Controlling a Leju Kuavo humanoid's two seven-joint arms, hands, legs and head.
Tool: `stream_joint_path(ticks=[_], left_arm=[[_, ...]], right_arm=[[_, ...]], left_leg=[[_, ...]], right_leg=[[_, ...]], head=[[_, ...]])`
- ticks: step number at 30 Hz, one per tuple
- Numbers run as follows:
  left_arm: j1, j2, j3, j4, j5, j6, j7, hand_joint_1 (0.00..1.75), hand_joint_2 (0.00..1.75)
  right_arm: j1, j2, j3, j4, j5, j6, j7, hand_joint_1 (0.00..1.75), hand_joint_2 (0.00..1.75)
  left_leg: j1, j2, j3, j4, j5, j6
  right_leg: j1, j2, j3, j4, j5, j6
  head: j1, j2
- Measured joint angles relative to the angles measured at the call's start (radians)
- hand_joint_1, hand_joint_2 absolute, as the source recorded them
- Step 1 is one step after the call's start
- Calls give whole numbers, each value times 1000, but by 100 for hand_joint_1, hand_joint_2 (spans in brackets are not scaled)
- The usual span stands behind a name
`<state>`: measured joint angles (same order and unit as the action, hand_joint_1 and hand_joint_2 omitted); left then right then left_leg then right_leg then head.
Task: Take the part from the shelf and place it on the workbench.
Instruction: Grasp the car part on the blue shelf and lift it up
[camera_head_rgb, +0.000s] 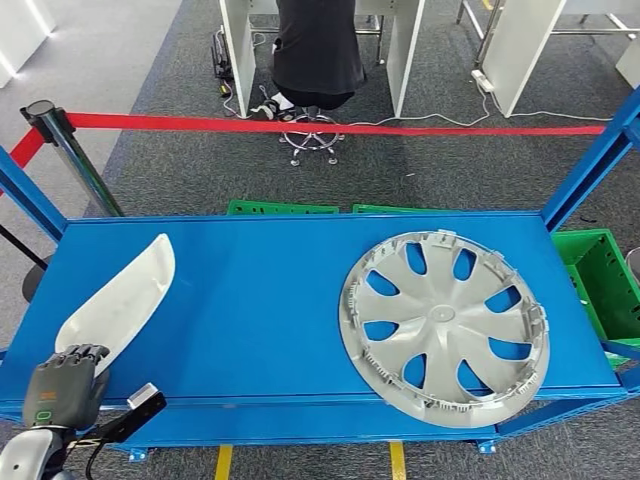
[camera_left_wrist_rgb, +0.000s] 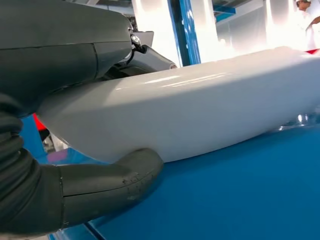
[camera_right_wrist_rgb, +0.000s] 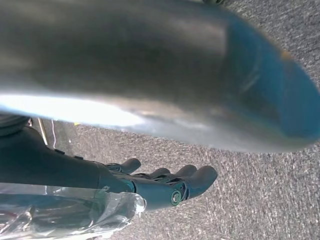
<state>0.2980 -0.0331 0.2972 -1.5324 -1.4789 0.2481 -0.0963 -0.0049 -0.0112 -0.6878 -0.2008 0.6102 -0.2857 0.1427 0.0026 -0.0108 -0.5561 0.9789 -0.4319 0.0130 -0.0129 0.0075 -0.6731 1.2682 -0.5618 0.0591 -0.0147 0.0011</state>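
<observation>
A long white plastic part (camera_head_rgb: 121, 295) lies on the left of the blue shelf (camera_head_rgb: 256, 300), slanting away from me. My left hand (camera_head_rgb: 64, 385) is at its near end, by the shelf's front edge. In the left wrist view the part (camera_left_wrist_rgb: 196, 110) sits between the thumb (camera_left_wrist_rgb: 113, 180) below and the dark fingers (camera_left_wrist_rgb: 68, 55) above, so the hand grips it. The part's far end still rests on the shelf surface. My right hand (camera_right_wrist_rgb: 162, 182) hangs over grey carpet, fingers stretched out and holding nothing.
A large silver wheel cover (camera_head_rgb: 444, 325) lies on the right half of the shelf, overhanging the front edge. Blue uprights (camera_head_rgb: 596, 160) frame the corners. A green crate (camera_head_rgb: 604, 280) sits at the right, with red barrier tape (camera_head_rgb: 302, 125) and a seated person (camera_head_rgb: 317, 45) behind.
</observation>
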Motion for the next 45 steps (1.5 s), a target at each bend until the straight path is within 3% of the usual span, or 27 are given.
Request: stream_joint_path(ticks=[2,4,7,9,12,13,14,15,18,20,23,25,27,28,29,30,31,33,35,37,39,40,43,44,45], left_arm=[[1,0,-1,0,9,-2,-3,175,175],[2,1,-1,-1,15,-2,-4,175,175],[7,1,-2,-5,27,-6,-7,175,175],[10,1,-3,-9,36,-7,-10,175,175],[14,-1,-2,-12,117,-38,-51,175,175],[14,-4,4,-15,206,-80,-97,175,175],[12,-8,15,-22,329,-137,-157,175,175],[9,-13,31,-29,465,-200,-216,175,175],[1,-34,78,-48,752,-340,-329,175,175],[-12,-54,120,-53,878,-426,-397,175,175],[-48,-99,210,-63,1074,-529,-510,175,175],[-69,-127,258,-81,1154,-564,-550,175,175],[-80,-152,291,-103,1206,-595,-566,175,175],[-83,-164,304,-114,1229,-611,-570,175,175],[-84,-175,313,-126,1257,-629,-573,175,175],[-85,-188,320,-140,1290,-651,-575,175,175],[-86,-200,325,-155,1323,-673,-575,175,175],[-87,-224,329,-185,1370,-715,-574,175,175],[-87,-243,329,-210,1378,-734,-574,175,175],[-86,-259,328,-229,1365,-729,-575,175,175],[-81,-275,322,-246,1353,-701,-577,175,175],[-79,-281,317,-255,1350,-681,-578,175,175],[-73,-294,297,-272,1349,-637,-578,175,175],[-70,-297,293,-275,1349,-632,-578,175,175],[-68,-299,289,-278,1349,-630,-578,175,175]], right_arm=[[-1,0,-5,0,3,-3,0,0,0],[-4,1,-9,0,7,-8,1,0,0],[-3,1,-13,0,11,-14,1,0,0],[-3,1,-15,0,14,-17,-1,0,0],[-3,1,-20,0,20,-17,-11,0,0],[-1,1,-22,0,25,-17,-17,0,0],[-1,1,-25,0,30,-16,-23,0,0],[0,1,-28,0,35,-15,-27,0,0],[-3,1,-35,0,44,-12,-38,0,0],[-6,4,-41,0,44,-15,-51,0,0],[-15,16,-56,0,43,-33,-59,0,0],[-20,25,-63,0,44,-39,-59,0,0],[-24,31,-68,0,46,-41,-59,0,0],[-25,33,-70,0,46,-41,-59,0,0],[-25,35,-73,0,48,-40,-59,0,0],[-26,37,-76,0,50,-39,-58,0,0],[-26,38,-80,0,51,-39,-58,0,0],[-30,41,-85,0,55,-37,-58,0,0],[-34,44,-87,0,58,-35,-56,0,0],[-33,47,-88,0,63,-32,-51,0,0],[-33,52,-88,0,69,-27,-47,0,0],[-34,54,-88,0,72,-25,-47,0,0],[-36,57,-88,0,78,-19,-46,0,0],[-36,58,-88,0,79,-18,-46,0,0],[-36,59,-88,0,80,-18,-46,0,0]], left_leg=[[0,-1,2,3,-3,-6],[-4,-2,2,7,-5,-16],[-4,-3,0,8,-4,-31],[-2,-3,-17,43,-32,-41],[0,-2,-107,228,-126,-50],[0,-2,-134,279,-141,-51],[0,-2,-144,298,-136,-51],[0,-2,-135,278,-113,-50],[3,-2,-39,91,-23,-45],[4,-4,-8,23,-11,-38],[4,-4,-10,14,-7,-19],[7,-2,-9,10,-4,-8],[4,-1,-9,10,-5,-1],[2,-1,-9,10,-6,0],[1,-2,-8,11,-6,1],[0,-2,-7,11,-7,2],[0,-3,-5,11,-7,2],[-3,-3,-2,14,-8,-1],[-6,-3,-5,18,-6,-10],[-6,-4,-10,18,-1,-20],[-4,-3,-18,34,-23,-31],[-3,-2,-32,66,-52,-36],[1,-2,-99,245,-162,-47],[1,-2,-109,281,-175,-49],[2,-2,-99,281,-169,-50]], right_leg=[[-2,-1,69,-138,63,2],[-3,3,115,-227,89,-6],[-1,6,117,-235,92,-28],[-3,5,116,-237,96,-40],[-4,2,112,-238,97,-49],[-4,1,111,-238,97,-50],[-4,0,111,-238,97,-50],[-5,-1,112,-238,97,-49],[-4,2,115,-235,93,-41],[0,4,112,-234,93,-29],[-1,4,105,-236,93,-12],[-2,1,75,-172,54,-4],[-1,-1,12,-37,-8,-1],[-1,-1,-17,23,-27,0],[0,-1,-32,49,-27,0],[0,-1,-27,35,-7,-2],[1,-1,-4,-16,27,-5],[2,0,63,-156,91,-12],[4,2,95,-228,113,-18],[5,4,92,-232,116,-26],[3,3,87,-237,124,-39],[1,2,83,-239,129,-45],[0,-1,64,-240,144,-51],[1,-2,56,-240,150,-50],[0,-3,48,-239,157,-49]], head=[[1,0],[0,0],[0,0],[-3,0],[-7,0],[-7,0],[-7,0],[-7,0],[-8,0],[-8,0],[-5,0],[1,0],[6,0],[7,0],[7,0],[8,0],[8,0],[8,0],[6,0],[6,0],[5,0],[3,0],[1,0],[1,0],[1,0]])
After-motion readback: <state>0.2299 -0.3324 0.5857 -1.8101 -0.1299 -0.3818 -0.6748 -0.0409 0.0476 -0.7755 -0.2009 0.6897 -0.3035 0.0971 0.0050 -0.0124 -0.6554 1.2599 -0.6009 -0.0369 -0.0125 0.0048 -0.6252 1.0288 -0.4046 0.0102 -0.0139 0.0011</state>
